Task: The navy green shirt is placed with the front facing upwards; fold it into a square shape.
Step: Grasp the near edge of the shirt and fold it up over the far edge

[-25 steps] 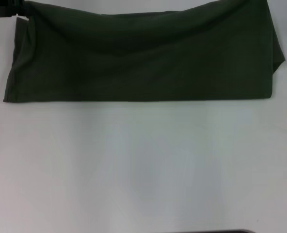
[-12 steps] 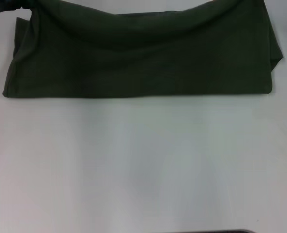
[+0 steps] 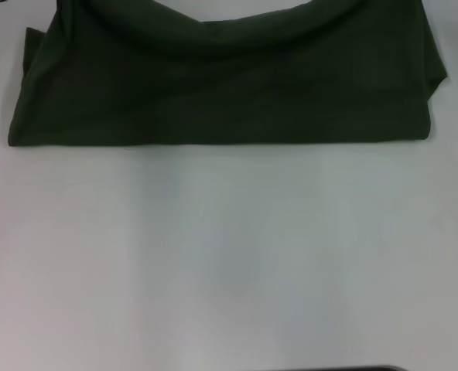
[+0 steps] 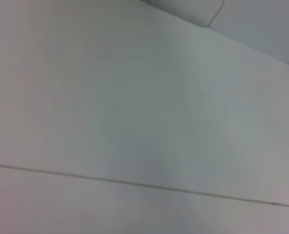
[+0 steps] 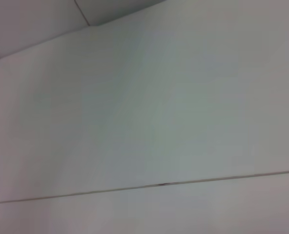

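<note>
Your shirt (image 3: 221, 93) hangs lifted along the bench's (image 3: 229, 263) far edge, sagging mid-span. Neither gripper is visible, so uneven tension could skew the fold.

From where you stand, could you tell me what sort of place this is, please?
Probably a lab or test workstation set up for cloth folding, not a home. A wide, plain white table holds only a dark green shirt, folded into a long band. The wrist views show just bare white panels with thin seams.
</note>
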